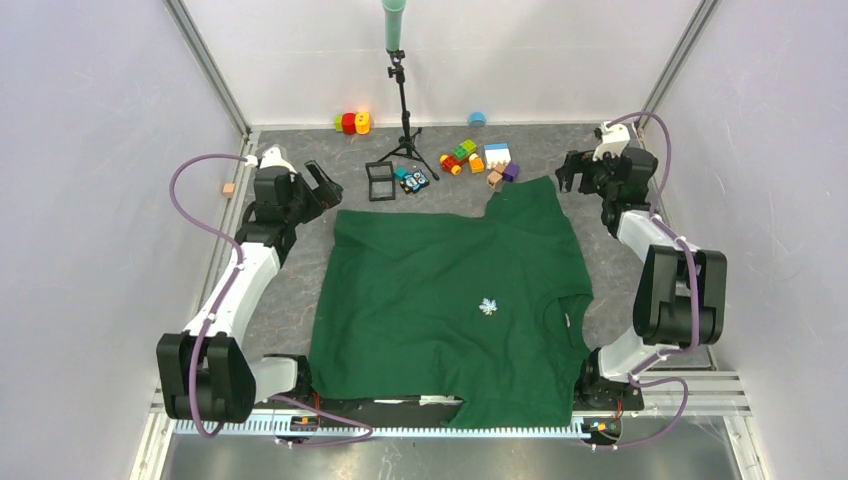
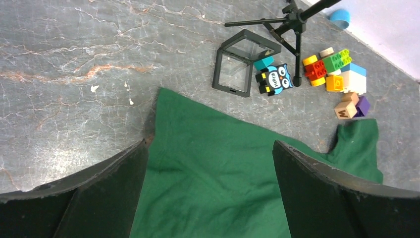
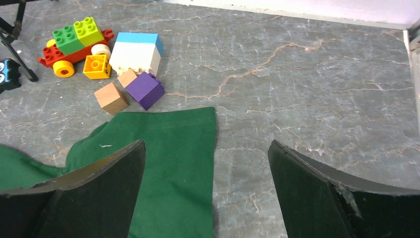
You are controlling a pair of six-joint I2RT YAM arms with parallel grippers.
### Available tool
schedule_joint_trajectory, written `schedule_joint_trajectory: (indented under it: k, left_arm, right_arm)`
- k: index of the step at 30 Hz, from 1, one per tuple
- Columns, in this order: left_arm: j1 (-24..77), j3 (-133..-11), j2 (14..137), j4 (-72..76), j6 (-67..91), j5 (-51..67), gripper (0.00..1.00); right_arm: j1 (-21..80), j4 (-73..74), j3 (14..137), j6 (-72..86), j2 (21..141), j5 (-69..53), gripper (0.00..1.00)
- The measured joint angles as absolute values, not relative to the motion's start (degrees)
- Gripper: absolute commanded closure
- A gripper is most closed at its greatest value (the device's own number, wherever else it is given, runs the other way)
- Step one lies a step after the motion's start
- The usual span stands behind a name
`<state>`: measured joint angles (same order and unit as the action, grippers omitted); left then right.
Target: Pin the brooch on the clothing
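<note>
Pale lilac-white walls [image 1: 90, 150] and metal corner posts [image 1: 207, 65] enclose a grey marbled tabletop [image 3: 322, 74], evenly lit.

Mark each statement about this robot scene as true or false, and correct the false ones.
1. The brooch lies on the green T-shirt. True.
2. The left gripper is shut on the brooch. False: its jaws stand wide open and hold nothing. The brooch sits out on the shirt, away from it.
3. The right gripper is open. True.
4. The toy blocks are piled on top of the T-shirt. False: they stand on the table, beside the shirt's far sleeve.
</note>
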<state>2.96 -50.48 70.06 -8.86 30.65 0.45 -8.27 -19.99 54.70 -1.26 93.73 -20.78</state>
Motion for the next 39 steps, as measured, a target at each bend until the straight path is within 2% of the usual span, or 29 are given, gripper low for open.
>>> schedule_joint_trajectory:
  k: [11,16,24,30,39]
  left_arm:
    - [3.0,-57.2,63.7,-19.7,26.5,3.5,0.0]
    - [3.0,-58.6,55.5,-21.4,22.3,2.6,0.0]
    - [3.0,-53.9,38.7,-15.3,15.8,-4.3,0.0]
    - [3.0,-46.2,35.5,-14.5,15.4,-7.9,0.0]
    - [3.0,-45.9,36.8,-14.5,15.3,-8.5,0.0]
  right_arm:
    - [-8.3,-7.4,50.7,-0.6,74.5,-10.9,0.02]
    - [-8.3,-2.2,48.3,-0.9,62.1,-3.7,0.02]
    - [-8.3,-10.3,34.9,-2.6,38.1,3.8,0.02]
    - [-8.3,-15.5,20.5,-1.3,30.9,4.6,0.02]
    - [-8.3,-17.5,19.2,-1.1,29.8,5.7,0.02]
